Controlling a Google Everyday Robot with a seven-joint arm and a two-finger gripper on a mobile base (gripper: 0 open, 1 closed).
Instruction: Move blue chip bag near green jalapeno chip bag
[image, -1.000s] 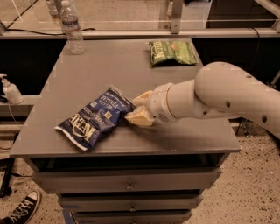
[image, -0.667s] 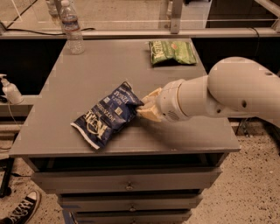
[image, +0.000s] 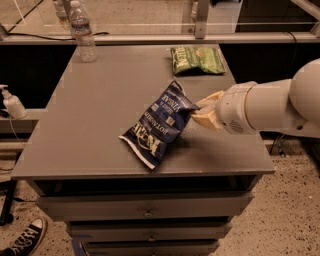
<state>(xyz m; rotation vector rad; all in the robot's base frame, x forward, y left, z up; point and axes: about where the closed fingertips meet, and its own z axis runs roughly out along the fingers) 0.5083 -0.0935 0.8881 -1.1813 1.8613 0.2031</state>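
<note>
The blue chip bag (image: 159, 126), dark navy with white lettering, is lifted off the grey table (image: 95, 115) near its front middle, tilted, its right upper edge held. My gripper (image: 199, 114), with tan fingers, comes in from the right on a white arm and is shut on that edge of the bag. The green jalapeno chip bag (image: 197, 60) lies flat at the table's far right, well behind the gripper and apart from the blue bag.
A clear water bottle (image: 83, 36) stands at the table's far left corner. A white spray bottle (image: 13, 104) sits on a ledge to the left. Drawers (image: 145, 212) are below the tabletop. A sneaker (image: 26, 239) is on the floor at lower left.
My gripper has moved right and up with the blue chip bag held in it; the bag has lifted and shifted right, closer to the green bag. The green bag has not moved.
</note>
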